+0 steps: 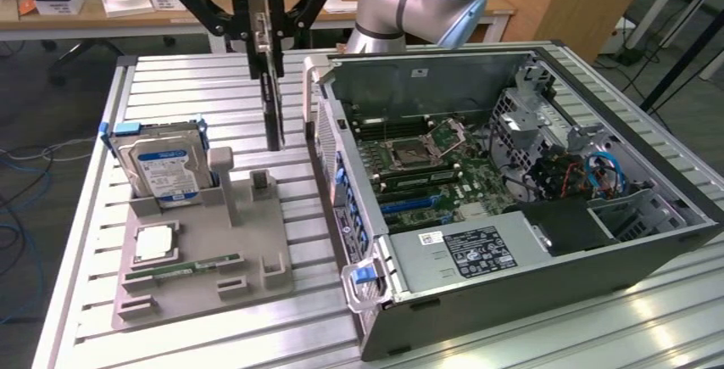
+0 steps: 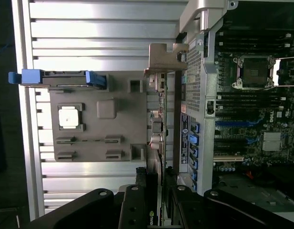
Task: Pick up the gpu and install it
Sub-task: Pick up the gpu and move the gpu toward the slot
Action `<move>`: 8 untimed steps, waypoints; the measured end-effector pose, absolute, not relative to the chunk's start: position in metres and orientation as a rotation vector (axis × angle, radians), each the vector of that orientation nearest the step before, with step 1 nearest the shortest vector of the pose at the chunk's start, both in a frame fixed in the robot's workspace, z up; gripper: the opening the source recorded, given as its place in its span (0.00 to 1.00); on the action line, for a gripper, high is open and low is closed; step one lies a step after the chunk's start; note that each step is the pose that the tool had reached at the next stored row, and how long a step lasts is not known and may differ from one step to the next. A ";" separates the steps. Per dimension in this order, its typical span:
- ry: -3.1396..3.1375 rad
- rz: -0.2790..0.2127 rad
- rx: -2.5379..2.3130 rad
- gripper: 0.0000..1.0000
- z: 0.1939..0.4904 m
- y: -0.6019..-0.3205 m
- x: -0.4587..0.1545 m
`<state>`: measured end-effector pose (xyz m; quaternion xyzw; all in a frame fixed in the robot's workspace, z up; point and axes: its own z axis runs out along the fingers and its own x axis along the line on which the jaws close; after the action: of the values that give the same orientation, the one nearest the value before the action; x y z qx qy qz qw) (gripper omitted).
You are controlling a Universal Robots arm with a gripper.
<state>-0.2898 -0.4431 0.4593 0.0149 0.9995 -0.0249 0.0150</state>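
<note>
The gpu [image 1: 273, 110] hangs edge-on above the table, a thin dark card between the grey fixture [image 1: 192, 284] and the open computer case [image 1: 633, 242]. My gripper [image 1: 264, 42] is shut on its upper edge. In the wrist view the gpu [image 2: 159, 124] runs away from my gripper [image 2: 156, 205] as a narrow strip, with its metal bracket [image 2: 163, 55] at the far end. It sits just outside the case's side wall [image 2: 204, 109]. The motherboard [image 1: 442, 165] lies exposed inside the case.
The fixture holds an upright hard drive [image 1: 164, 170] with blue rails, a processor chip [image 1: 155, 242] and a memory stick [image 1: 186, 267]. A power supply [image 1: 476, 254] and a drive cage with cables [image 1: 577, 174] fill parts of the case. The arm [image 1: 419, 4] stands behind.
</note>
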 end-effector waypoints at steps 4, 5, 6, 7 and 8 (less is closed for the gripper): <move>3.110 -0.077 0.046 0.26 0.459 -0.443 -0.286; 3.110 -0.077 0.046 0.26 0.459 -0.443 -0.285; 3.110 -0.077 0.046 0.26 0.459 -0.443 -0.284; 3.110 -0.077 0.046 0.26 0.459 -0.443 -0.283; 3.110 -0.077 0.046 0.26 0.459 -0.443 -0.282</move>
<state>-0.2819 -0.4431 0.4593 0.0149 0.9995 -0.0249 0.0150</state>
